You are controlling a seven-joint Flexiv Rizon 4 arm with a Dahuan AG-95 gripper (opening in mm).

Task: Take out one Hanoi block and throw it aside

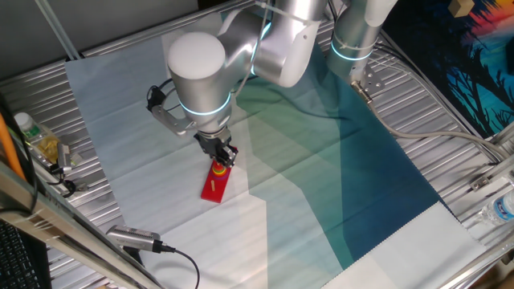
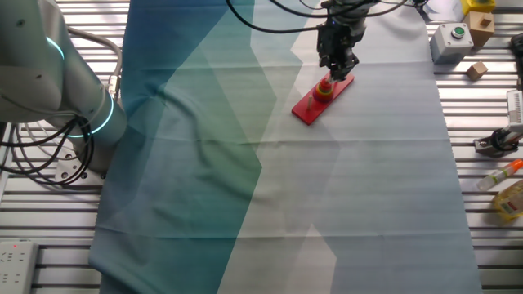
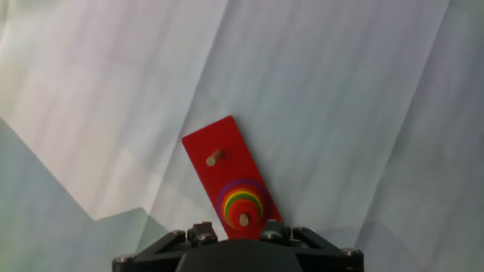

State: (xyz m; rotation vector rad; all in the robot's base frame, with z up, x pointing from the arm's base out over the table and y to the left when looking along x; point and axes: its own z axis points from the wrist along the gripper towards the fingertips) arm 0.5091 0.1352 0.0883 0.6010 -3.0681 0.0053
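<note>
A long red board (image 3: 226, 137) with wooden pegs lies on the pale cloth. On its middle peg sits a stack of coloured rings, purple at the bottom. The Hanoi block (image 3: 237, 209), a small red disc, tops that stack; it also shows as a red spot (image 1: 218, 168) and as a small red cap (image 2: 325, 82). My gripper (image 3: 238, 229) hangs just above the stack, open, with one finger on each side of it and nothing held. In the fixed views the gripper (image 1: 226, 155) (image 2: 340, 65) stands right over the stacked middle of the board (image 1: 213, 190) (image 2: 307, 109).
A second arm (image 2: 57, 73) stands at the cloth's edge. A grey box with a green button (image 2: 452, 39) and wooden blocks (image 2: 477, 69) sit on the slatted table. A bottle (image 1: 28, 128), a cabled device (image 1: 133, 238) and another bottle (image 1: 501, 209) lie at the sides.
</note>
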